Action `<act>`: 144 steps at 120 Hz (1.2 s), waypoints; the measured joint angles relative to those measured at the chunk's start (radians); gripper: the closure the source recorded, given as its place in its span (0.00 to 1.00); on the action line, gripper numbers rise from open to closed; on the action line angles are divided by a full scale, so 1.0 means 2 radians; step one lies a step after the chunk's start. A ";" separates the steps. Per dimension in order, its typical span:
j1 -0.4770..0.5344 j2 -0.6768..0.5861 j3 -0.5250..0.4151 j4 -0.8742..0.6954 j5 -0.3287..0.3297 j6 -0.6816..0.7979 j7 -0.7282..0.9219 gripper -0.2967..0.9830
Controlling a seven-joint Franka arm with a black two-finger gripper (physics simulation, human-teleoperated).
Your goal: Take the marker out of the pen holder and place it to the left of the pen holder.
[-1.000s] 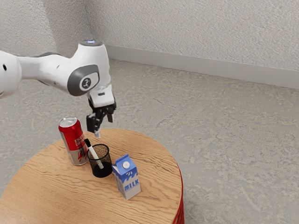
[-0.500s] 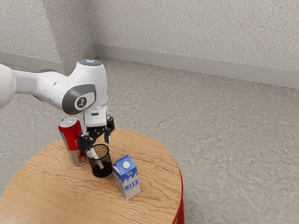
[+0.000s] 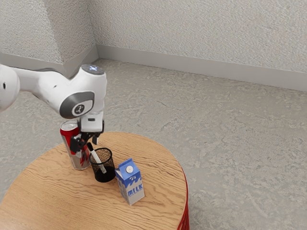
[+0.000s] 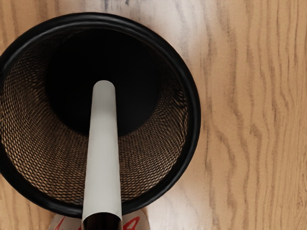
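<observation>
Round wood table was set on mottled grey floor. Beyond the table, rough off-white walls were edged with pale grey baseboard.

On the round tan wooden table, the round black mesh pen holder is holding the slim white marker and standing between the cylindrical red-and-silver can, exterior view's left, and the boxy blue-and-white milk carton, right.

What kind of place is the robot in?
Maybe a plain room set up for robot practice: a textured wall, a bare grayish floor, and a robot arm over a round wooden table.
</observation>
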State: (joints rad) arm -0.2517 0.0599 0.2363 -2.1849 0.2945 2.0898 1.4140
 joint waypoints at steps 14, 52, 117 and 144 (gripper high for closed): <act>-0.010 0.002 0.000 0.000 0.007 0.006 -0.012 0.42; -0.007 0.001 0.002 -0.001 0.011 0.013 -0.035 0.69; -0.030 -0.006 0.001 0.046 0.033 0.017 -0.060 0.85; -0.034 -0.029 -0.002 0.104 0.052 -0.047 -0.065 0.85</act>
State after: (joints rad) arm -0.3205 0.0016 0.2322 -1.9764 0.3988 1.9960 1.2841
